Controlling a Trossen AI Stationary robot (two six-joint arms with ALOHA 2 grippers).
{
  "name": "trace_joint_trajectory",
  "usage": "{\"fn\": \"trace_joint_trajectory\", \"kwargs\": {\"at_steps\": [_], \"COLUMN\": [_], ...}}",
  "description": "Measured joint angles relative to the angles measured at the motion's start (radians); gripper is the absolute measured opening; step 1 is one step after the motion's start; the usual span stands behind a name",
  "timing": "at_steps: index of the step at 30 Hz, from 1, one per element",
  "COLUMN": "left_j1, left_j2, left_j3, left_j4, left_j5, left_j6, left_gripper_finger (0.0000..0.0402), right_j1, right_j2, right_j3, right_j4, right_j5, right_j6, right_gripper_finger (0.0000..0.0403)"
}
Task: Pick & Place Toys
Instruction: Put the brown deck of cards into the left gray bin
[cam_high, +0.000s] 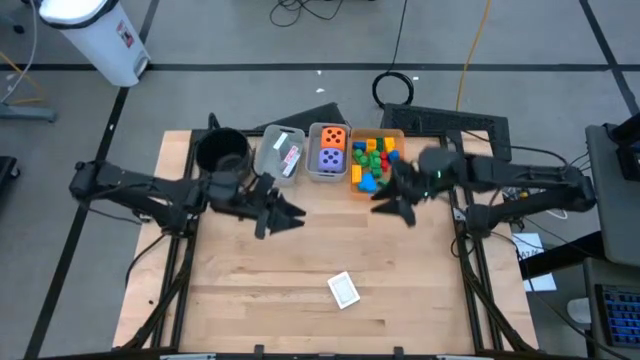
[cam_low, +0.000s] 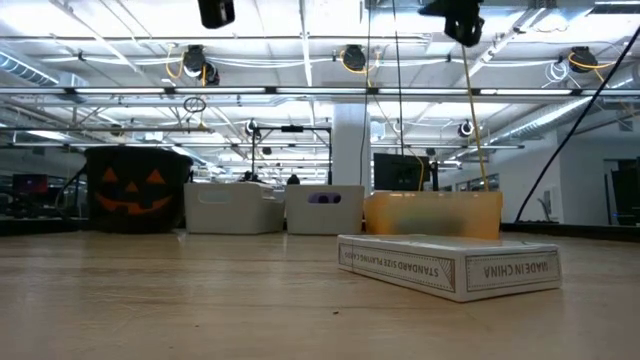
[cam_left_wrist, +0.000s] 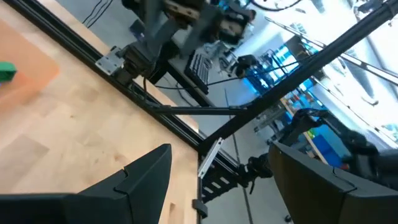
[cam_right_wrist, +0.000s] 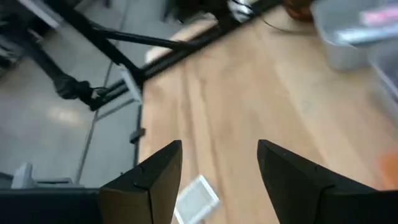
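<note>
A white playing-card box (cam_high: 343, 290) lies flat on the bare wood near the table's front; it also shows in the low view (cam_low: 450, 265) and the right wrist view (cam_right_wrist: 196, 199). Orange and purple dice (cam_high: 332, 147) sit in a grey bin. Coloured blocks (cam_high: 373, 160) fill the orange bin (cam_high: 392, 134). Cards (cam_high: 288, 155) lie in another grey bin. My left gripper (cam_high: 280, 217) hangs open over the table's left middle, with nothing between its fingers (cam_left_wrist: 149, 180). My right gripper (cam_high: 393, 212) hangs open just in front of the orange bin, above the table, also with nothing in it (cam_right_wrist: 221, 168).
A black pumpkin-face pot (cam_high: 222, 152) stands at the far left of the row of bins (cam_low: 138, 190). The bins line the table's far edge. Bare wood lies between the two grippers and around the card box.
</note>
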Motion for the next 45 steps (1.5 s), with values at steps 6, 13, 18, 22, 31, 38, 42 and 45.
{"fn": "trace_joint_trajectory", "kwargs": {"at_steps": [6, 13, 18, 22, 31, 38, 42, 45], "left_j1": [-0.137, -0.208, -0.252, -0.294, -0.369, -0.413, -0.425, -0.425], "left_j2": [0.0, 0.0, -0.001, -0.009, -0.032, -0.031, -0.031, -0.031], "left_j3": [0.0, 0.0, 0.0, 0.0, 0.0, 0.0, 0.0, 0.0], "left_j4": [0.0, -0.041, -0.087, -0.146, -0.246, -0.253, -0.266, -0.266], "left_j5": [-0.132, -0.109, -0.001, 0.041, 0.06, 0.059, 0.033, 0.016], "left_j6": [-0.026, -0.026, -0.023, 0.031, 0.129, 0.15, 0.157, 0.159], "left_gripper_finger": [0.0278, 0.0278, 0.0278, 0.0278, 0.0278, 0.0278, 0.0278, 0.0278], "right_j1": [0.276, 0.503, 0.587, 0.625, 0.67, 0.663, 0.647, 0.632], "right_j2": [0.034, 0.19, 0.373, 0.538, 0.799, 0.862, 0.873, 0.872], "right_j3": [-0.147, -0.174, -0.012, 0.201, 0.463, 0.464, 0.464, 0.464], "right_j4": [0.422, 0.612, 0.682, 0.597, 0.356, 0.218, -0.03, -0.243], "right_j5": [0.239, 0.483, 0.583, 0.583, 0.551, 0.529, 0.527, 0.507], "right_j6": [0.101, 0.181, 0.228, 0.232, 0.393, 0.6, 0.773, 0.908], "right_gripper_finger": [0.0201, 0.0192, 0.0179, 0.0165, 0.0148, 0.0148, 0.0141, 0.0133]}}
